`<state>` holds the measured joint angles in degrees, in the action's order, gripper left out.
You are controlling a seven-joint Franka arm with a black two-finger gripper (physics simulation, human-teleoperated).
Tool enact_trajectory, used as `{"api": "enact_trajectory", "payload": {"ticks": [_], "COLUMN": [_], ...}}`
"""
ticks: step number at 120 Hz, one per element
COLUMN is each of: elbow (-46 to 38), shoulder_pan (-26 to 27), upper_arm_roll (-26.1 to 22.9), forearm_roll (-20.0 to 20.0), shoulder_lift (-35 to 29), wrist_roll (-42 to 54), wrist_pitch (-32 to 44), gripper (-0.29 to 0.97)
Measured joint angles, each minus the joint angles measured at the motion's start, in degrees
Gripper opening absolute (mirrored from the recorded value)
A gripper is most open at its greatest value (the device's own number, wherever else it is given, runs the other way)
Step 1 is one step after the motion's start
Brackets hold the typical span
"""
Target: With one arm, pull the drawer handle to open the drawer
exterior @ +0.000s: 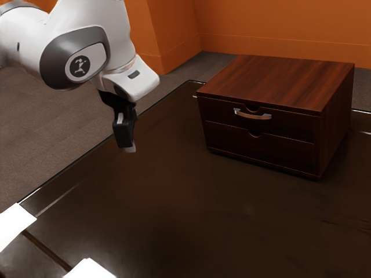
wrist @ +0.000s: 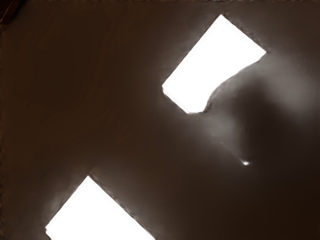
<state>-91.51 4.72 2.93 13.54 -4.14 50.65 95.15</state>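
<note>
A dark wooden cabinet [exterior: 284, 81] with two drawers stands on the glossy dark table [exterior: 174, 220], toward the exterior view's right. The upper drawer [exterior: 290, 120] carries a curved silver handle [exterior: 253, 114], and its front sits flush with the cabinet. The lower drawer [exterior: 261, 145] has only a small notch at its top edge. My gripper [exterior: 125, 142] hangs pointing down over the table, well to the exterior view's left of the cabinet and about level with the handle. It holds nothing. In the wrist view, bare table surface [wrist: 100, 100] lies under my hand.
Bright white patches [wrist: 210, 65] on the table are reflections of lights. Orange walls [exterior: 278, 23] rise behind the cabinet. Grey-brown floor [exterior: 58, 127] lies beyond the table's edge on the exterior view's left. Open tabletop separates my gripper from the cabinet.
</note>
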Motion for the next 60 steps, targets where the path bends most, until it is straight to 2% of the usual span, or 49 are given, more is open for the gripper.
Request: {"api": "enact_trajectory", "payload": {"ticks": [22,42,60], "elbow": [1.2,-1.08,1.94], "shoulder_pan": [1.4,1.58,-0.44], "upper_arm_roll": [0.41,1.9,2.69], "forearm_roll": [-0.9,-0.64,-0.74], "shoulder_lift": [0.6,1.58,6.95], "wrist_roll": [9.63,16.22,20.77], "wrist_pitch": [5.86,11.94,16.07], "gripper": [0.68,0.68,0.68]}}
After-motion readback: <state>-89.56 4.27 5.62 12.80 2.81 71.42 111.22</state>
